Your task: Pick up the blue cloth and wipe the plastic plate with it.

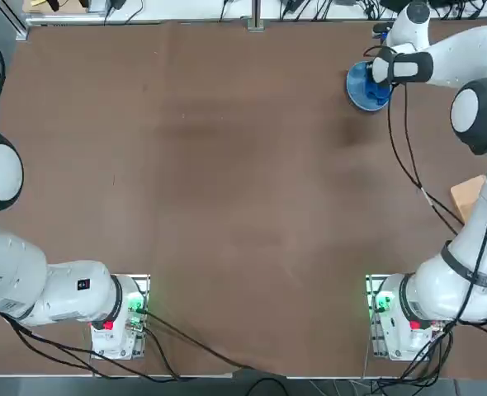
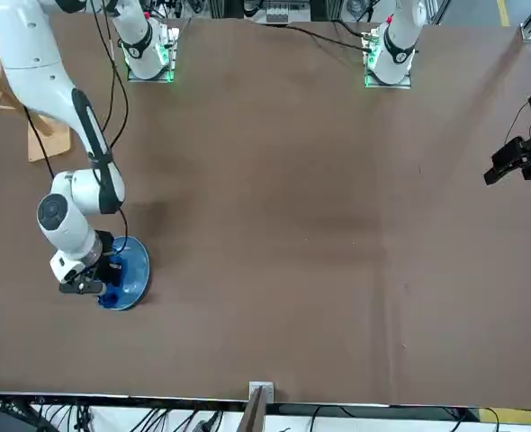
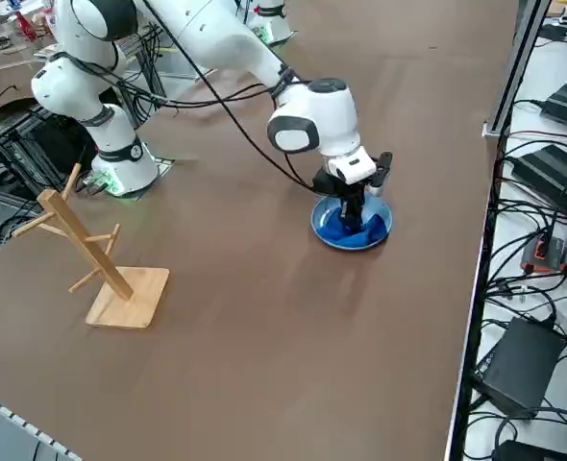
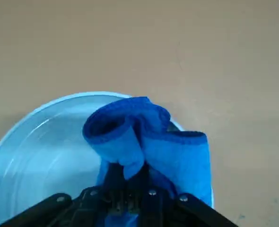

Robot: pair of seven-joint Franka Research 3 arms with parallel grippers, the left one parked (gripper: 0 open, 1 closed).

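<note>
The plastic plate point(image 1: 361, 85) point(image 2: 132, 267) point(image 3: 328, 227) point(image 4: 40, 146), round and light blue, lies at the far right of the table. My right gripper point(image 1: 379, 89) point(image 2: 105, 286) point(image 3: 353, 217) point(image 4: 128, 194) stands over the plate and is shut on the blue cloth point(image 1: 375, 96) point(image 2: 112, 296) point(image 3: 358, 232) point(image 4: 149, 142). The royal-blue cloth bunches up between the fingers and rests on the plate's inner surface, draping toward one side of the rim.
A wooden mug-tree stand point(image 3: 91, 254) point(image 2: 45, 139) point(image 1: 469, 196) sits on the table's right edge near the right arm's base. Black cables point(image 1: 408, 161) trail from the arm across the table. The table's far edge lies close behind the plate.
</note>
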